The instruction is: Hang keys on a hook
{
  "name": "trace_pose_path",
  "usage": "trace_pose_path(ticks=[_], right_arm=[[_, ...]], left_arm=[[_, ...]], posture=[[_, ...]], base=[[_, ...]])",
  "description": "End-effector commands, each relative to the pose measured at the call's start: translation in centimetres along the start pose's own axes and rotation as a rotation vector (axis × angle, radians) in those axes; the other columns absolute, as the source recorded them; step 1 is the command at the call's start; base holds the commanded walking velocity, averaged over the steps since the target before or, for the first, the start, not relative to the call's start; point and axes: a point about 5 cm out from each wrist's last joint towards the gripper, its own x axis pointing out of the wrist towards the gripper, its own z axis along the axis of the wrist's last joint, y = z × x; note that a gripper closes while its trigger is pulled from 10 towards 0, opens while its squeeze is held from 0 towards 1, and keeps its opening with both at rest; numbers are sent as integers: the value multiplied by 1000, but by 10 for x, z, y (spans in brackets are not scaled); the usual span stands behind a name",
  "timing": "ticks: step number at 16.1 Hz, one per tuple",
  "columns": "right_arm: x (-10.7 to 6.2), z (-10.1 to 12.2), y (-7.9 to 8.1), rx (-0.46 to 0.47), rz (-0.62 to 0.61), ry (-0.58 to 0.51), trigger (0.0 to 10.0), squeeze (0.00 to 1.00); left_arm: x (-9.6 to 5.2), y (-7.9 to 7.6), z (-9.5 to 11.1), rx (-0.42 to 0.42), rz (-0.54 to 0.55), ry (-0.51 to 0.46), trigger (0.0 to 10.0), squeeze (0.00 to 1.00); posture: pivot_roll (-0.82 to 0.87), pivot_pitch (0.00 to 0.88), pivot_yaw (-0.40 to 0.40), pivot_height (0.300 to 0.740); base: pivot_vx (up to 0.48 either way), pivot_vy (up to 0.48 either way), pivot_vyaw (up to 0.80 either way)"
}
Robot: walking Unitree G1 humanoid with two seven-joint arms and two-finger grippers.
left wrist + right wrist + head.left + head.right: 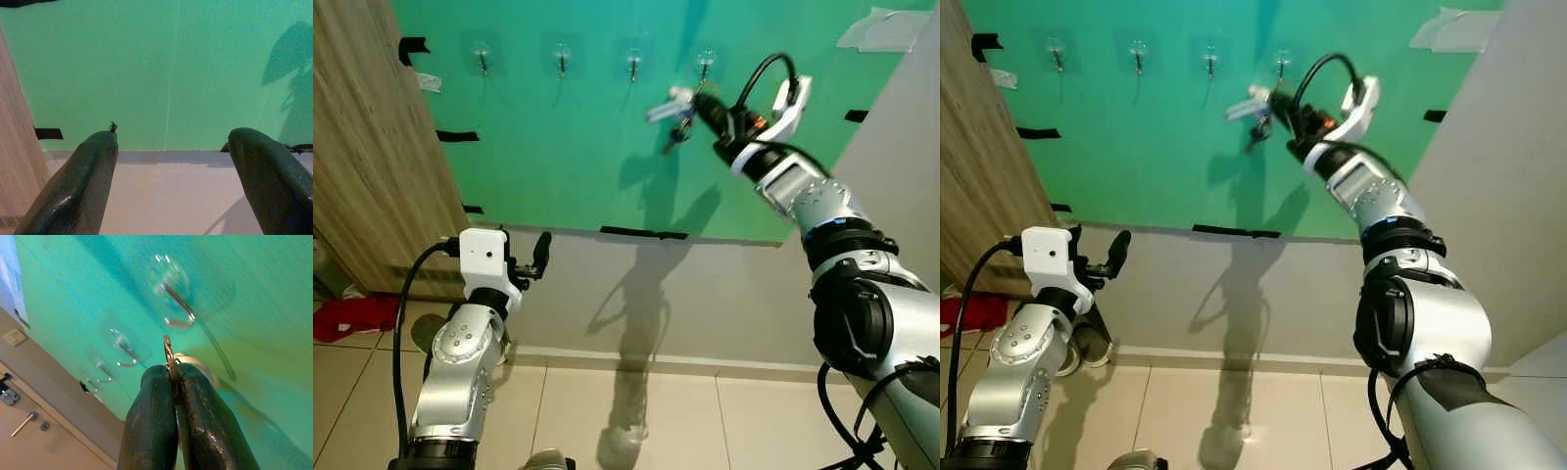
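Observation:
My right gripper [697, 103] is raised to the green wall panel and shut on the keys [672, 110], pinching their metal ring [168, 351]. A white tag and dark keys dangle from the fingers, just below and left of the rightmost hook [705, 65]. In the right wrist view the ring stands a short way under that clear adhesive hook [177, 308], apart from it. Three more hooks [633, 63] run in a row to the left. My left gripper [168, 166] hangs low near the grey wall, open and holding nothing.
The green panel [568, 157] is taped to a grey wall [705, 294] with black strips. A wooden cabinet side [362, 147] stands at the left. Red cloth [352, 315] lies on the tiled floor at lower left.

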Motion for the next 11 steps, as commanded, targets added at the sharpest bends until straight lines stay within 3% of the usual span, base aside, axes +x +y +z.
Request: trace_pose_path(ticks=[1, 5, 6, 7, 11], right_arm=[[7, 7, 9, -6, 18, -5, 10000, 0], [3, 3, 1, 16, -39, -8, 10000, 0], [4, 1, 1, -26, -39, 5, 10000, 0], [8, -2, 8, -136, 30, 50, 10000, 0], [14, -10, 17, -310, 96, 152, 10000, 0]], left_arm=[[0, -2, 0, -10, -7, 4, 10000, 0], [-2, -2, 0, -16, 4, 6, 10000, 0], [-3, -2, 0, -17, 7, 6, 10000, 0], [-4, 0, 0, -14, 15, 6, 10000, 0], [-7, -1, -2, -17, 24, 11, 10000, 0]], posture=[[81, 0, -57, 740], [97, 0, -65, 740], [103, 0, -67, 740], [108, 0, -72, 740], [105, 0, -76, 740]], base=[[0, 0, 0], [0, 0, 0], [0, 0, 0], [0, 0, 0], [0, 0, 0]])
